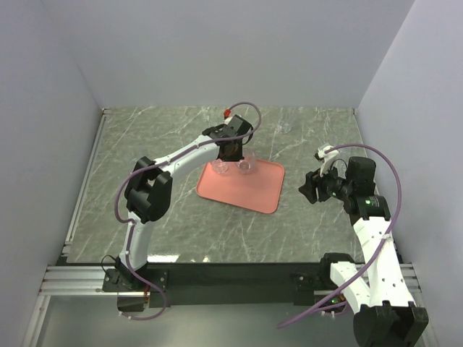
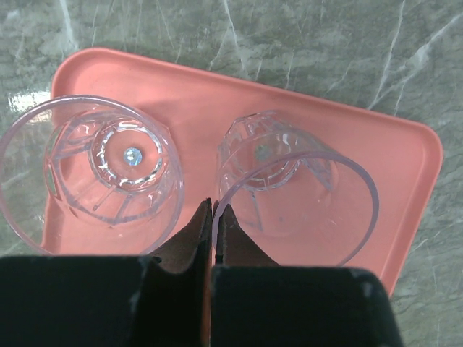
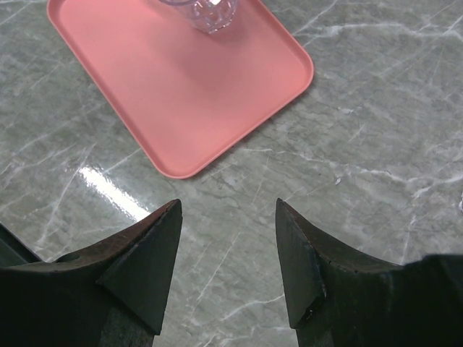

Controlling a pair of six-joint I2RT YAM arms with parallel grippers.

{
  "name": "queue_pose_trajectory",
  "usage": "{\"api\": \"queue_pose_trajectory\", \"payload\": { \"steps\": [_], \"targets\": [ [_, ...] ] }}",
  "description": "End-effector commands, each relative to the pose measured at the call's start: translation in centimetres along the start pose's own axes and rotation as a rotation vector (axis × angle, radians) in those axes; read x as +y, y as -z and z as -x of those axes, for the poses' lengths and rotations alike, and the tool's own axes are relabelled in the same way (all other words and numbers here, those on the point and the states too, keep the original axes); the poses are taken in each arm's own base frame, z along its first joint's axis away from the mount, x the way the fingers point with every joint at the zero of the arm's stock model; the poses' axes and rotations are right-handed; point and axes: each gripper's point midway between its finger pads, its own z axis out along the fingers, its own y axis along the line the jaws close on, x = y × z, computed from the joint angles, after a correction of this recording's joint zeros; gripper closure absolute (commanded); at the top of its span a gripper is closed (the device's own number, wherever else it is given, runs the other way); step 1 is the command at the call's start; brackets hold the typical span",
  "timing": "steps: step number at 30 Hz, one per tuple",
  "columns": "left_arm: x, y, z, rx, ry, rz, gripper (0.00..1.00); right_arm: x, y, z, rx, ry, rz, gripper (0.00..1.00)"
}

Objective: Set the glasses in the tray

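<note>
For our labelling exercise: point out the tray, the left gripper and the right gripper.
tray (image 3: 181, 94): right wrist view, bare floor.
left gripper (image 2: 213, 210): left wrist view, between shut fingertips.
right gripper (image 3: 228, 205): right wrist view, between open fingertips.

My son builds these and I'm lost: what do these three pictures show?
Two robot arms bolted at the edge of a table, each ending in a two-finger gripper. One picture looks down from above; the other two come from a camera on each wrist. A pink tray holds two clear glasses; a third glass sits on the table beyond. The left gripper is shut above the tray beside the two glasses, holding nothing. The right gripper is open over the table, empty.
</note>
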Motion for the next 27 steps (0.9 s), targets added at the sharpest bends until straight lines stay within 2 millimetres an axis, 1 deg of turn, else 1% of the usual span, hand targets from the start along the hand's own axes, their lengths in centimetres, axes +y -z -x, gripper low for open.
{"api": "queue_pose_trajectory", "payload": {
  "steps": [1, 4, 7, 9, 10, 12, 13, 14, 16, 17, 19, 22, 23, 25, 26, 27],
  "targets": [
    [-0.6, 0.7, 2.8, -0.069, 0.002, -0.013, 0.99, -0.4, 0.1, 0.5, -0.027, 0.024, -0.017, 0.38],
    [-0.5, 0.7, 3.1, -0.078, 0.002, -0.009, 0.98, -0.4, 0.1, 0.6, -0.028, 0.025, -0.018, 0.38],
    [-0.6, 0.8, 3.4, -0.078, -0.002, -0.017, 0.94, -0.4, 0.1, 0.6, -0.028, 0.025, -0.018, 0.38],
    [-0.9, 1.0, 3.4, -0.077, -0.006, -0.027, 0.88, -0.5, 0.1, 0.5, -0.026, 0.024, -0.019, 0.38],
    [-0.8, 1.0, 3.5, -0.078, -0.004, -0.028, 0.87, -0.5, 0.1, 0.5, -0.026, 0.024, -0.020, 0.38],
    [-0.9, 1.1, 3.4, -0.078, -0.005, -0.033, 0.82, -0.5, 0.1, 0.6, -0.028, 0.025, -0.022, 0.38],
    [-0.9, 1.1, 3.5, -0.081, -0.004, -0.034, 0.82, -0.5, 0.1, 0.6, -0.028, 0.024, -0.022, 0.38],
    [-0.9, 1.3, 3.5, -0.083, -0.005, -0.036, 0.79, -0.6, 0.1, 0.5, -0.027, 0.022, -0.023, 0.38],
    [-1.0, 1.7, 3.8, -0.092, -0.004, -0.045, 0.78, -0.6, 0.1, 0.5, -0.027, 0.023, -0.025, 0.38],
    [-1.0, 2.0, 4.0, -0.099, -0.001, -0.049, 0.75, -0.6, 0.1, 0.5, -0.026, 0.022, -0.023, 0.38],
    [-1.2, 2.4, 4.3, -0.111, 0.000, -0.062, 0.75, -0.6, 0.1, 0.5, -0.027, 0.022, -0.026, 0.38],
    [-1.5, 3.6, 5.0, -0.133, 0.003, -0.088, 0.70, -0.7, 0.2, 0.5, -0.027, 0.019, -0.029, 0.38],
    [-1.7, 4.4, 5.4, -0.144, 0.001, -0.106, 0.68, -0.7, 0.2, 0.5, -0.028, 0.020, -0.027, 0.38],
    [-2.0, 5.4, 6.2, -0.171, 0.006, -0.130, 0.67, -0.8, 0.2, 0.5, -0.028, 0.020, -0.032, 0.38],
    [-2.1, 6.4, 6.6, -0.186, 0.006, -0.148, 0.65, -0.9, 0.2, 0.5, -0.029, 0.018, -0.036, 0.38],
    [-2.2, 7.0, 6.8, -0.194, 0.003, -0.159, 0.65, -0.9, 0.3, 0.5, -0.030, 0.018, -0.038, 0.38]
  ]
}}
